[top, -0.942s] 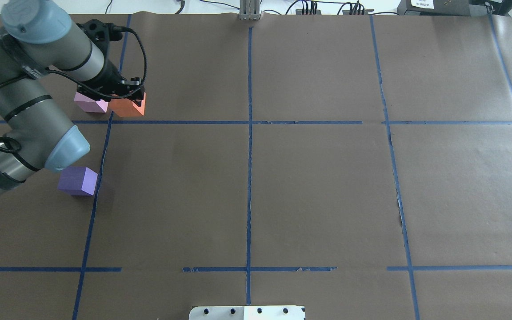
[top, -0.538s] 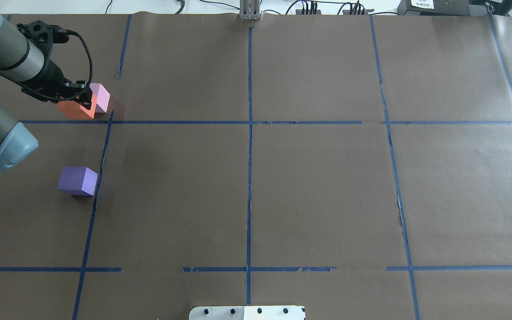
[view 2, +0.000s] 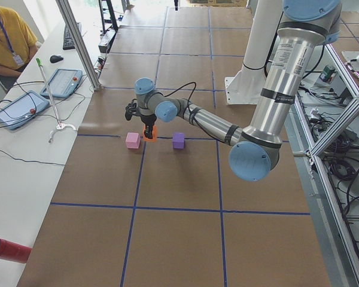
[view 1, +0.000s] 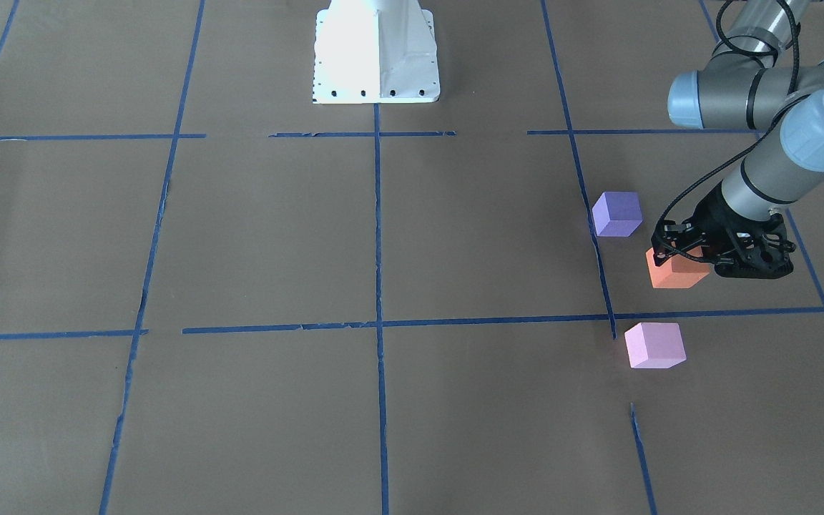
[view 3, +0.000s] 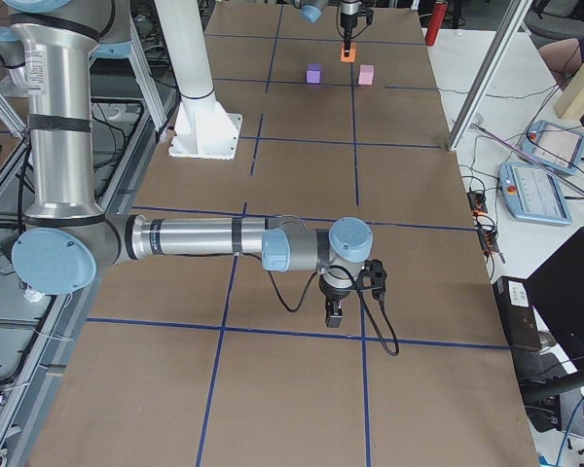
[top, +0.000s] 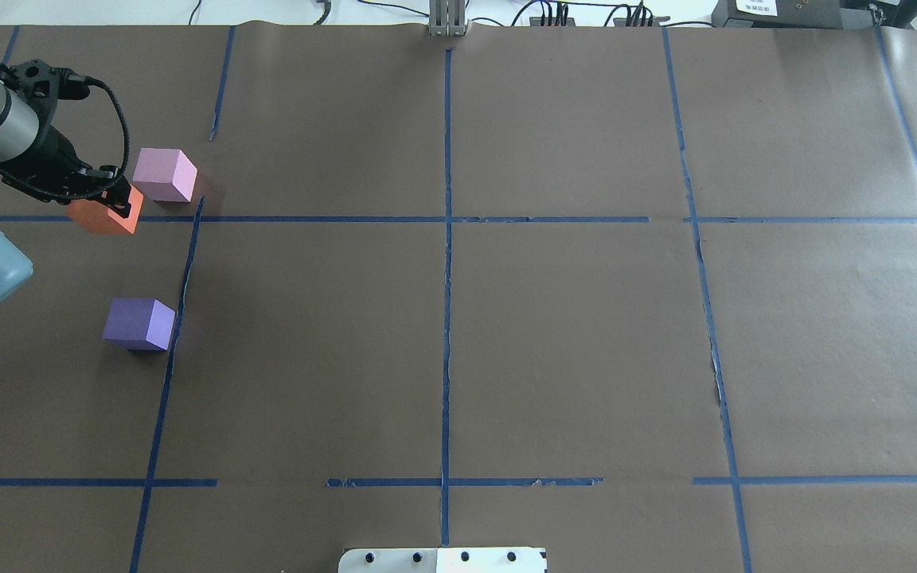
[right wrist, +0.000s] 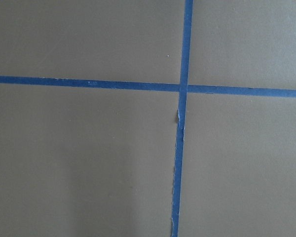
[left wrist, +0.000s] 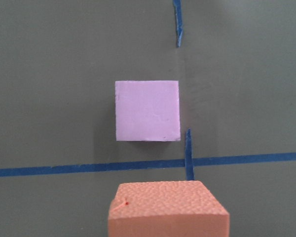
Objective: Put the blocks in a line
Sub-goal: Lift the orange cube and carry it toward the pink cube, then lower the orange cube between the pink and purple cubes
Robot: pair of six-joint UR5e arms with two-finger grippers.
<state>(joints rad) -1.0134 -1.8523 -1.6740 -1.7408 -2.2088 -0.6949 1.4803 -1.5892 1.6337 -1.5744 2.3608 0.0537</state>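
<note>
My left gripper (top: 112, 200) is shut on the orange block (top: 99, 217) and holds it at the far left of the table. The block is between the pale pink block (top: 164, 175) and the violet-purple block (top: 138, 324), a little left of both. In the front-facing view the gripper (view 1: 680, 254) grips the orange block (view 1: 675, 273) from above, with the purple block (view 1: 616, 213) and the pink block (view 1: 655, 345) to either side. The left wrist view shows the orange block (left wrist: 167, 210) below the pink block (left wrist: 147, 110). My right gripper (view 3: 335, 313) shows only in the exterior right view, and it is open.
Brown paper with blue tape lines (top: 447, 239) covers the table. The robot's white base (view 1: 375, 50) stands at the table's near edge. An operator (view 2: 6, 36) sits beyond the far end with tablets and a mouse.
My left gripper carried the orange block from the right of the pink block across to its left and a little nearer the robot. The pink and purple blocks stayed put.
</note>
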